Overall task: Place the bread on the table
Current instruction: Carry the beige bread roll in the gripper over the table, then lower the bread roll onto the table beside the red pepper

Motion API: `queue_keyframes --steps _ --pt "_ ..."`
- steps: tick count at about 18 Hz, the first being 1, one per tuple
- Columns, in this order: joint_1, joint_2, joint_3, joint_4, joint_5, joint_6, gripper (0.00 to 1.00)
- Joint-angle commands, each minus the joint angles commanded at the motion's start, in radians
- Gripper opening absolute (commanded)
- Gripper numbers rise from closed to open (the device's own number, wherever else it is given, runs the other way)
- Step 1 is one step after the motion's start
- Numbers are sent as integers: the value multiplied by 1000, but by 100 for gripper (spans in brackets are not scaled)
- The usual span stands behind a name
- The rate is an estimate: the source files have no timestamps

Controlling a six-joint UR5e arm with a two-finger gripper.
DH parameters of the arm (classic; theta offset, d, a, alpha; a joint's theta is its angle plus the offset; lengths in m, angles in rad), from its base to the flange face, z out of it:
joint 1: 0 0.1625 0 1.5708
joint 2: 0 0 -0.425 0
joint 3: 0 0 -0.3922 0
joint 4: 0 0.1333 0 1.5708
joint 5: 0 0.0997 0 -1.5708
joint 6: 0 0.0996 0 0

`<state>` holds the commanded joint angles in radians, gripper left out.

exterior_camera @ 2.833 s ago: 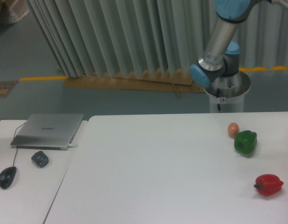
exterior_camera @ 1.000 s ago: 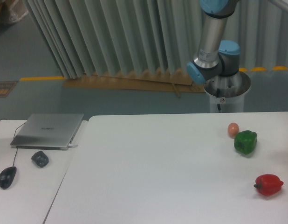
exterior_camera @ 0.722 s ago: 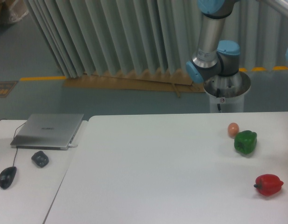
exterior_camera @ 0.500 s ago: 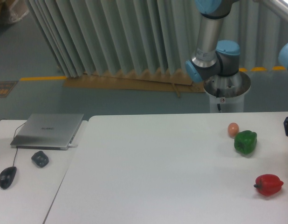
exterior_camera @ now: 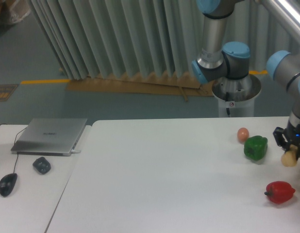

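Pleated grey curtain behind; white table in front. At 3 o'clock, near the right edge, gripper with dark jaws pinching the bread, a pale lump at the tips, above the tabletop. Green pepper just beside it at 9 o'clock, orange-pink ball beyond, red pepper at 6 o'clock. Wide bare surface toward 9 o'clock, up to the desk with laptop.

A single fixed camera is looking from the near side of the table, raised and tilting down across it toward the far pleated curtain. It is sitting back enough to be taking in the desk at left and the arm's base at far right.
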<state>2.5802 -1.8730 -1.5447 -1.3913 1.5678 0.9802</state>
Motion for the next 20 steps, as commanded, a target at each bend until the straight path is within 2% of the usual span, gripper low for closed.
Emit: queue_keyframes --steps 5,8,13,16,17,18,19,20 --pt "-49 -20 3 23 -20 -208 39" --pt "-74 -18 0 55 -15 -227 39" --pt "-107 -15 -5 52 -15 -313 39" --pt "-112 -14 -14 52 -15 -313 41" --pt "-114 -15 -17 52 -14 -313 48" --pt "-114 -17 -20 55 -15 -313 65" --pt "-114 -18 -20 58 -15 -305 100" --pt "-114 -17 -21 60 -17 -302 100"
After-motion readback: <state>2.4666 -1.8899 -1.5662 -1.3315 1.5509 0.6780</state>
